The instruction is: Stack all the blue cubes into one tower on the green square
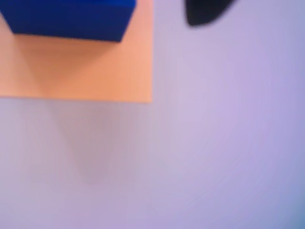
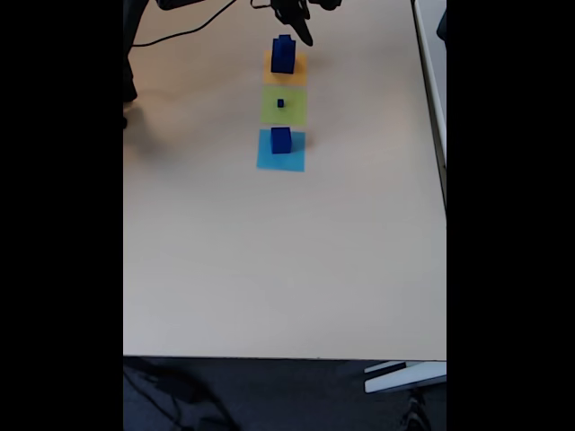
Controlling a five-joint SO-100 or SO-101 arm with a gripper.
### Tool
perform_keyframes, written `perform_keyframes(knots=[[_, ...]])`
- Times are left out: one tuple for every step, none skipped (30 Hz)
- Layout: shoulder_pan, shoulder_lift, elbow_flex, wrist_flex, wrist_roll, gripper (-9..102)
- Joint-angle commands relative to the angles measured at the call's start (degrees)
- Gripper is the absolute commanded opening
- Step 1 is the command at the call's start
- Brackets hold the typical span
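In the fixed view the gripper (image 2: pixel 301 25) hangs at the table's far edge, at about one o'clock from the large blue cube (image 2: pixel 283 55), apart from it and holding nothing; how wide it stands I cannot tell. That cube sits on the orange square (image 2: pixel 294 67). At six o'clock from it the small blue cube (image 2: pixel 280 103) rests on the green square (image 2: pixel 295 109), then the medium blue cube (image 2: pixel 281 140) on the light-blue square (image 2: pixel 269 160). The beige table (image 2: pixel 278 260) is otherwise bare nearby. The blurred wrist view shows the large cube (image 1: pixel 71 19) on orange paper (image 1: pixel 95 71), with a dark fingertip (image 1: pixel 205 12) at the top edge.
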Motion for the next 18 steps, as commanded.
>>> perform_keyframes(knots=[[-0.7, 1.1, -3.7, 1.8, 0.1, 27], [-0.7, 1.1, -3.6, 2.1, 0.1, 27], [-0.8, 1.1, -3.5, 2.5, 0.1, 27], [-0.9, 1.1, -3.5, 2.9, 0.0, 27], [-1.0, 1.1, -3.5, 3.0, -0.4, 27], [-1.0, 1.0, -3.5, 3.1, -0.6, 27], [-1.1, 1.0, -3.5, 3.1, -0.7, 27], [-1.1, 0.9, -3.5, 3.1, -0.8, 27], [-1.2, 0.8, -3.6, 3.1, -1.0, 27], [-1.4, 0.6, -3.8, 3.1, -1.1, 26], [-1.5, 0.4, -3.9, 3.1, -1.1, 26], [-1.7, 0.1, -4.2, 3.1, -1.3, 26], [-1.8, -0.2, -4.5, 3.1, -1.4, 26], [-1.9, -0.4, -4.6, 3.1, -1.4, 26], [-2.0, -0.6, -4.7, 3.1, -1.4, 26], [-2.2, -0.8, -4.7, 3.1, -1.4, 26], [-2.4, -1.0, -4.6, 3.1, -1.4, 25], [-2.6, -1.1, -4.6, 3.3, -1.4, 25]])
